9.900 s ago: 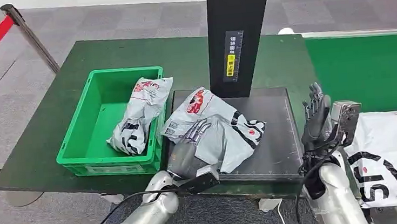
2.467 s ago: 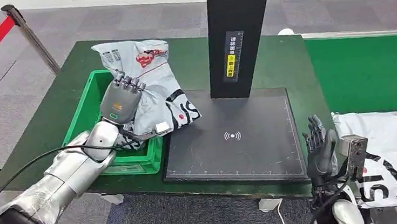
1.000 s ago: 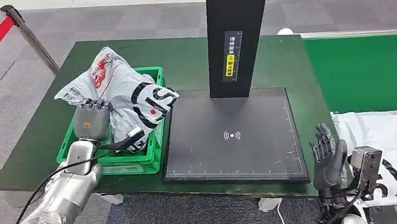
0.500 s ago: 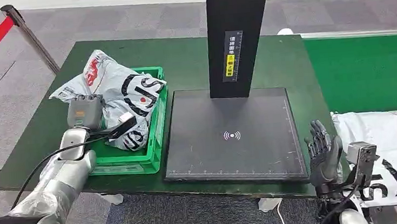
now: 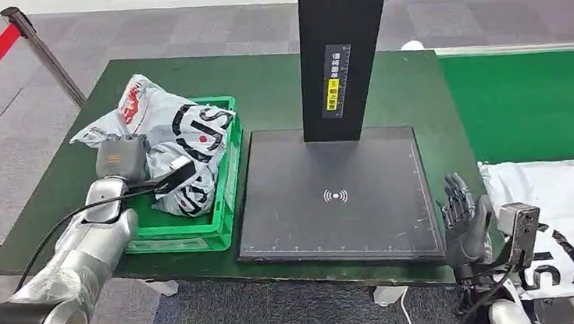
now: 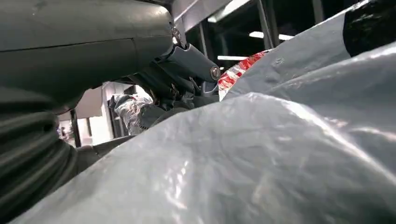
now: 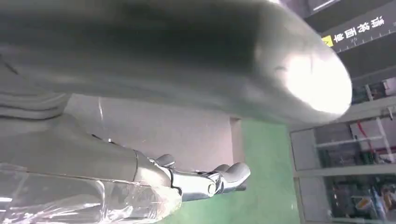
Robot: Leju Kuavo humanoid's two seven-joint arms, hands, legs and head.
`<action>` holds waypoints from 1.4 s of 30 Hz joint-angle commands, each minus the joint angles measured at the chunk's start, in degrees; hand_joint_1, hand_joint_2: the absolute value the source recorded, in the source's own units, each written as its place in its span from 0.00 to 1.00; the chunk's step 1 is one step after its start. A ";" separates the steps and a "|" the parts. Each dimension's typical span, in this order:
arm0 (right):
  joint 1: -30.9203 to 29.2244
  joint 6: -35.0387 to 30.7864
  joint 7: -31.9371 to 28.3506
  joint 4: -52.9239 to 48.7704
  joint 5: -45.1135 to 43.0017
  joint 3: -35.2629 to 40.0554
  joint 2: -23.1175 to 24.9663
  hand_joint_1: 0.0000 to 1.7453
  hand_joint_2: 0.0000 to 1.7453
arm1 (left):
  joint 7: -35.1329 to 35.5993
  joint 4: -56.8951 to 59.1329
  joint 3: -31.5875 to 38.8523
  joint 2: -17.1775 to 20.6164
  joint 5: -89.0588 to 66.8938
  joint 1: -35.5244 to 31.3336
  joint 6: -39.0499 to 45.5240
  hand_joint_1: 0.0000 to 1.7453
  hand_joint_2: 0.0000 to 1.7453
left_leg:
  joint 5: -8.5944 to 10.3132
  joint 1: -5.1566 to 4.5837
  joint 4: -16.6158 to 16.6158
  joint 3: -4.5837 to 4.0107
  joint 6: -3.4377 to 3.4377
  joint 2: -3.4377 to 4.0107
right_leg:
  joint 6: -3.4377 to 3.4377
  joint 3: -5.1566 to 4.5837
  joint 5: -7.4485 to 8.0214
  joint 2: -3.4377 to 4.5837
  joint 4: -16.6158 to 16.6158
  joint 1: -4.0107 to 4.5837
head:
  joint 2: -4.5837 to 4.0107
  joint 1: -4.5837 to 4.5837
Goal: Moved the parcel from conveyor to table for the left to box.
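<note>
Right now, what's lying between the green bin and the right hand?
In the head view, the black scanner plate lies between the green bin and the right hand; nothing rests on the plate.

Left hand (image 5: 120, 158) grips roughly level; right hand (image 5: 464, 225) upright, fingers apart.

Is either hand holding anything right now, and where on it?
The left hand grips the grey parcel at its near edge, over the green bin. The right hand holds nothing.
</note>
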 commanded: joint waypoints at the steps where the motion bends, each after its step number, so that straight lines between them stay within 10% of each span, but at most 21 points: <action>1: -3.76 1.16 -0.04 6.39 -0.44 0.04 0.30 0.00 0.00 | 0.49 6.79 1.56 -0.30 0.05 -3.97 -4.15 1.00 1.00 | 0.01 0.08 -0.06 0.07 0.00 0.06 | -0.05 0.10 0.05 0.02 -0.12 0.09 | 0.00 0.00; 22: -5.61 1.06 -0.94 8.01 -1.52 0.39 0.83 0.00 0.00 | -0.11 8.62 -6.80 -5.18 -0.43 1.82 -6.56 1.00 1.00 | 0.01 0.00 -0.08 0.10 0.01 -0.15 | -0.03 0.18 -0.01 -0.13 -0.09 0.00 | 0.00 0.00; 24: -6.17 1.04 -0.96 8.57 -1.29 0.19 1.15 0.00 0.00 | -0.39 7.71 -8.96 -5.31 -0.43 2.07 -3.13 0.00 1.00 | 0.03 0.01 -0.10 0.11 0.01 -0.20 | -0.03 0.22 0.01 -0.19 -0.14 0.02 | 0.00 0.00; 25: -6.29 1.01 -0.96 8.67 -1.23 0.03 1.33 0.00 0.00 | 0.23 7.83 -10.10 -5.37 -0.43 2.00 -1.14 0.00 1.00 | 0.02 0.00 -0.05 0.07 0.02 -0.20 | -0.01 0.16 0.00 -0.18 -0.07 0.00 | 0.00 0.00; 26: -6.43 1.00 -0.95 8.72 -1.23 0.04 1.45 0.00 0.00 | 0.62 7.46 -10.41 -5.71 -0.43 1.95 -0.03 0.00 0.00 | 0.02 0.00 -0.08 0.10 0.02 -0.18 | -0.02 0.21 0.01 -0.17 -0.10 0.01 | 0.00 0.00; 42: -4.54 0.62 -0.64 6.63 -0.37 -2.34 2.61 0.00 0.00 | 12.62 -4.31 -27.65 -3.85 -0.43 -1.31 6.07 0.00 0.00 | 0.15 0.03 0.06 -0.13 0.08 -0.46 | 0.01 0.07 0.03 -0.46 -0.01 0.03 | 0.00 0.00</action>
